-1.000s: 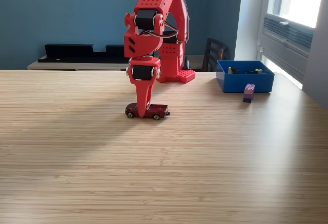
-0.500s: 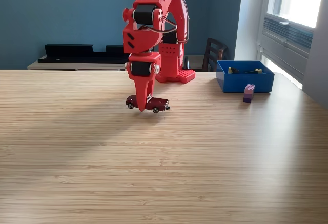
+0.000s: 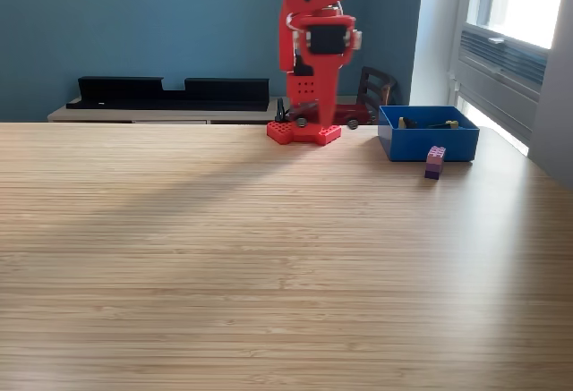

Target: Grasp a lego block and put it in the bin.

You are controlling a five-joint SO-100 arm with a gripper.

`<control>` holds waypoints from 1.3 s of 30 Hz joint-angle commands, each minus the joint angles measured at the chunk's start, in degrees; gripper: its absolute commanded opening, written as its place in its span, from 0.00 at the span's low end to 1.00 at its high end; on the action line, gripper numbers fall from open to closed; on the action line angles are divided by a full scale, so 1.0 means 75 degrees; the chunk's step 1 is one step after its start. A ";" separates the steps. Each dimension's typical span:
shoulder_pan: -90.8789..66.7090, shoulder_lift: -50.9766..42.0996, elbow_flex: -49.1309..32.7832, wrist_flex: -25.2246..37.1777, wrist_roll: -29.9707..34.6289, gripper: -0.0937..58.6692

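My gripper (image 3: 320, 109) carries the toy car (image 3: 324, 116), half-hidden against my red base (image 3: 303, 131), lifted off the worktop (image 3: 269, 257) toward the bin (image 3: 428, 144); lego block (image 3: 435, 162) sits just before it.

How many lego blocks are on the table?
1: a purple block stands on the table just in front of the blue bin. Small things lie inside the bin; some might be blocks, too small to tell.
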 commanded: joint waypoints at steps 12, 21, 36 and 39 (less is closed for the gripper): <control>-0.6926 0.0562 -0.0363 0.0434 -0.0059 0.00; -0.8602 0.0562 0.0211 0.0422 -0.0141 0.00; -0.8848 0.0562 0.1289 0.0410 -0.0504 0.00; -0.8918 0.0562 0.1383 0.0410 -0.0645 0.13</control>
